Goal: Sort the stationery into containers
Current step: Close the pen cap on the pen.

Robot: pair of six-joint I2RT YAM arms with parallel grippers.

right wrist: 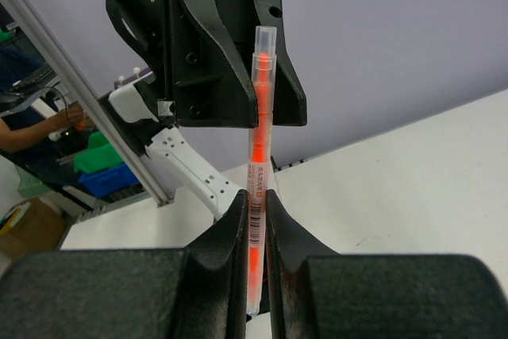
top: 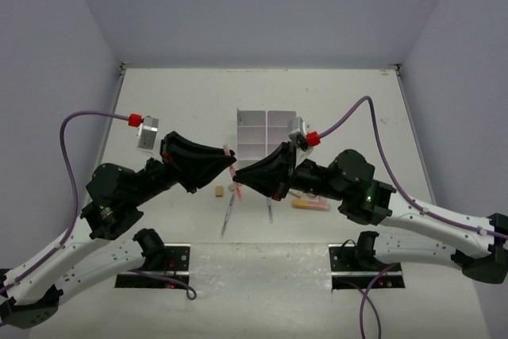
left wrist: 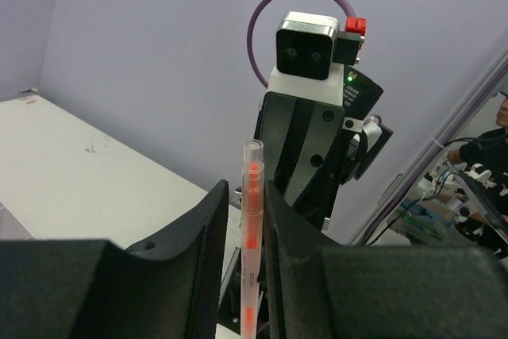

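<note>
Right gripper [right wrist: 254, 202] up close is pinched tight on the clear-barrelled orange plastic pen [right wrist: 258, 132], mid-air just short of the white six-compartment plastic organizer [top: 267, 126], left gripper [left wrist: 246, 190] parted loosely around its far end, so I fear it swings and drops.

Orange pen [right wrist: 258, 125], lower end: sticking out past fingers of the right hand [right wrist: 254, 200]; cut by the bottom edge in the left wrist view.
Organizer [top: 252, 126], near right corner: behind the right hand.
Thin pens [top: 228, 216] on counter [top: 159, 101]: colours too small to tell.
</note>
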